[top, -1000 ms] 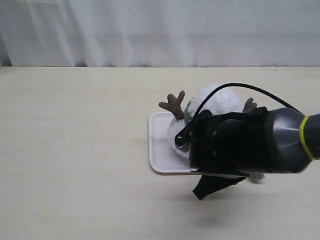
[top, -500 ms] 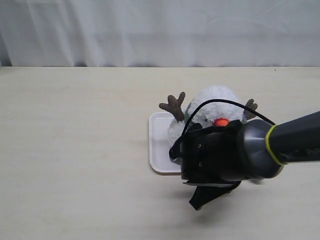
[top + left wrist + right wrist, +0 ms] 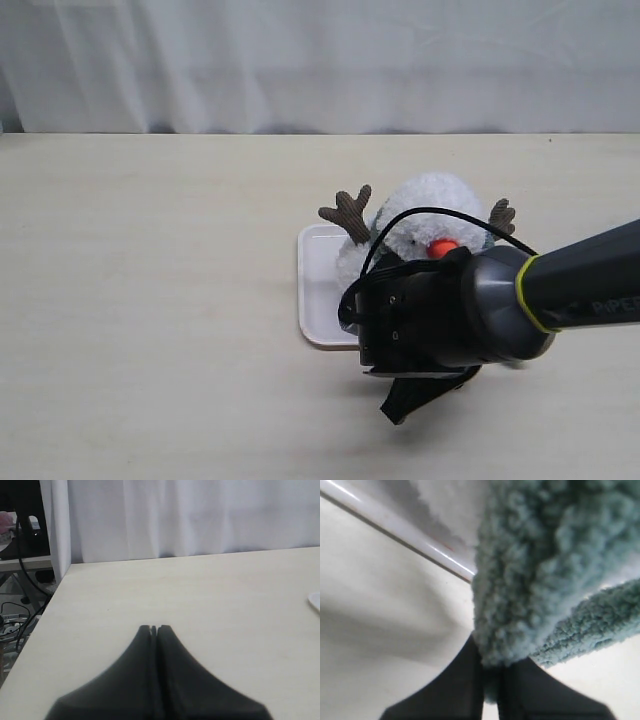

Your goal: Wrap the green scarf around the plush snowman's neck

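Observation:
The plush snowman (image 3: pixel 425 205) sits on a white tray (image 3: pixel 318 295), its orange nose and both brown twig arms showing above my right arm. My right gripper (image 3: pixel 404 402) hangs low in front of the tray. The wrist view shows this gripper (image 3: pixel 492 672) shut on a fold of the fuzzy green scarf (image 3: pixel 535 565), and another stretch of scarf trails off beside it. A thin sliver of green (image 3: pixel 374 226) shows at the snowman's neck; the arm hides the body and the remaining scarf. My left gripper (image 3: pixel 155 628) is shut and empty over bare table, far from the snowman.
The tray's rim (image 3: pixel 395 527) runs close past my right gripper. A white curtain (image 3: pixel 320 60) backs the table. In the left wrist view the table edge (image 3: pixel 47 610) drops off to cables and a stand, and the tray's corner (image 3: pixel 315 601) peeks in.
My right arm has moved down, uncovering the snowman's face and orange nose. The snowman and tray stayed put.

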`<state>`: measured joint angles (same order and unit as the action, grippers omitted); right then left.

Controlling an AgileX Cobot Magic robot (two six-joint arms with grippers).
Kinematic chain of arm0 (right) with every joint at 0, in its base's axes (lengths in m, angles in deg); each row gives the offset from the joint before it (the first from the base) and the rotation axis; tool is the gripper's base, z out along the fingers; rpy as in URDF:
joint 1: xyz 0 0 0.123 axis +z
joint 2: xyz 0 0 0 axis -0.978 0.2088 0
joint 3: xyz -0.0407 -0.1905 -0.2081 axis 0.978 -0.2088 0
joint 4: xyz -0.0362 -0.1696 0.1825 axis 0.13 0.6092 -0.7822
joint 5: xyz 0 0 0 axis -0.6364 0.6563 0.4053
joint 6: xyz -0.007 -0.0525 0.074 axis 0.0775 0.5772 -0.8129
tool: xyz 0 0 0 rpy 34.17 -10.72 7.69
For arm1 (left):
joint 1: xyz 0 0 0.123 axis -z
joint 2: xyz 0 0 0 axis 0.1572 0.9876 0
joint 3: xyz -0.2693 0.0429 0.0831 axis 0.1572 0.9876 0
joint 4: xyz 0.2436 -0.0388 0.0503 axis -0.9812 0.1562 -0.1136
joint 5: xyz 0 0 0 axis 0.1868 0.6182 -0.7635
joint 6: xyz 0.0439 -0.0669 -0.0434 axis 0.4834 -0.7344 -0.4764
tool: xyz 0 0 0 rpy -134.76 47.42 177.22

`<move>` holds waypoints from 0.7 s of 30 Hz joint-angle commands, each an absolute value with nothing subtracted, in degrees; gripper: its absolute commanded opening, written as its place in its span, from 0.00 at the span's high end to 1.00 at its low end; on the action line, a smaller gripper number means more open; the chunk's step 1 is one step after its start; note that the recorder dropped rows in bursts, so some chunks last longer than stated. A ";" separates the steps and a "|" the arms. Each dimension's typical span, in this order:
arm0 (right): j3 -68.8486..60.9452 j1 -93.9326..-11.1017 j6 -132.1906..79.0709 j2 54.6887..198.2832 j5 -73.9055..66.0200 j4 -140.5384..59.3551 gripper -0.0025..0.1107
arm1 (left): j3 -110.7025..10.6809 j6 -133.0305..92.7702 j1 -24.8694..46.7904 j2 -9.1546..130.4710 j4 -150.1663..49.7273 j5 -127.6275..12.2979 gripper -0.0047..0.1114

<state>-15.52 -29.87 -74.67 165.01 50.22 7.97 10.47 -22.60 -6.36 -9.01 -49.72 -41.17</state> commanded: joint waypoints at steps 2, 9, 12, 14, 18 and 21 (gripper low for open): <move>-15.91 -29.79 -75.00 165.09 50.48 7.89 0.94 | 10.68 -22.95 -6.37 -9.15 -49.70 -41.85 0.96; -15.91 -29.79 -76.48 165.13 50.08 7.90 0.94 | 10.68 -22.95 -6.37 -9.15 -49.70 -41.75 0.96; -15.91 -29.79 -77.57 165.13 50.08 7.67 0.94 | 10.68 -22.95 -6.37 -9.15 -49.70 -41.75 0.96; -15.91 -29.79 -77.57 165.13 49.95 7.67 0.94 | 10.68 -22.95 -6.37 -9.15 -49.70 -41.75 0.96; -15.91 -29.79 -77.28 165.13 49.61 7.85 0.94 | 10.68 -22.95 -6.37 -9.15 -49.70 -41.75 0.96; -15.91 -29.79 -75.59 165.13 49.72 7.85 0.94 | 10.68 -22.95 -6.37 -9.15 -49.70 -41.75 0.96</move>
<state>-15.52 -29.87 -77.02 165.01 49.79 7.97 10.47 -22.60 -6.36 -9.01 -49.72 -41.17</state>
